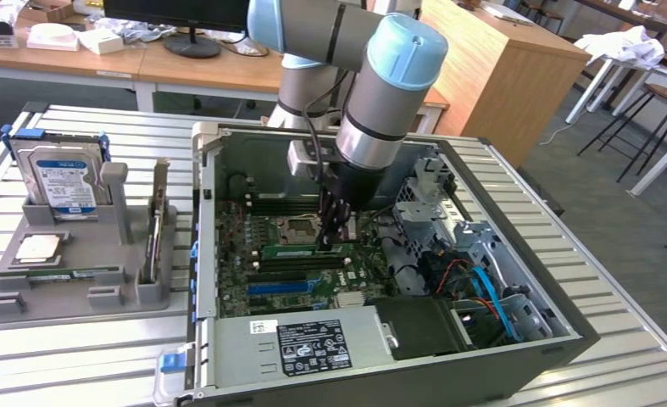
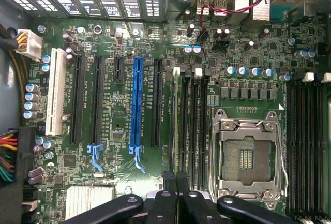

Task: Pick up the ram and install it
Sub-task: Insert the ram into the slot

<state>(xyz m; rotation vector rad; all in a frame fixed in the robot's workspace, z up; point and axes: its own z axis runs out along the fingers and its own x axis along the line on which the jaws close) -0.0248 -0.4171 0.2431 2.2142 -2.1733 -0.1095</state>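
The ram [image 1: 299,250] is a long green stick standing on edge across the motherboard [image 1: 254,284] inside the open computer case, just beside the CPU socket [image 1: 299,227]. My gripper [image 1: 336,240] reaches straight down into the case and is shut on the ram near one of its ends. In the wrist view the ram [image 2: 174,120] shows edge-on as a thin green line along the memory slot next to the socket [image 2: 248,154]. The gripper [image 2: 175,176] sits over that line with its black fingertips [image 2: 168,176] pressed together. Whether the stick is fully down in the slot I cannot tell.
The case walls [image 1: 514,254] and drive cage surround the arm. A power supply [image 1: 299,343] fills the near corner. On the exterior view's left, a grey holder [image 1: 73,292] carries a hard drive [image 1: 68,182] and a silver CPU chip [image 1: 39,248]. A blue slot [image 2: 136,105] lies nearby.
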